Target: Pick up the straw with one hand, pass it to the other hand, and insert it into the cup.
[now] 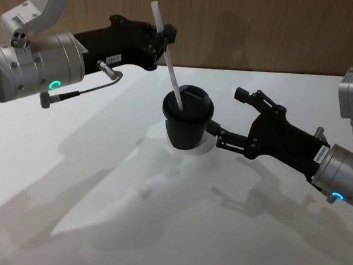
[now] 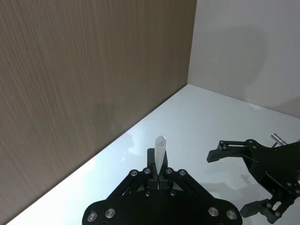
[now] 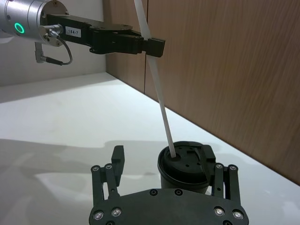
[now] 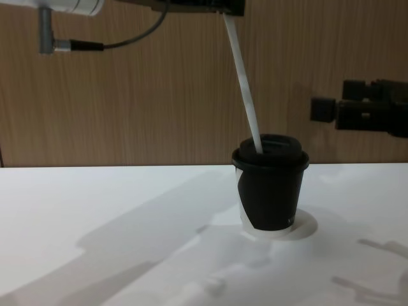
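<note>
White table: left gripper, label "184-7", clenched on straw in cup; right gripper released.

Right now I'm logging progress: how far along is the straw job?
Handover looks done: the left gripper holds the straw near its top. In hand: its lower tip sits in the lid of the cup, tilted. The right gripper is open beside the cup. Left: push it deeper and release.
</note>
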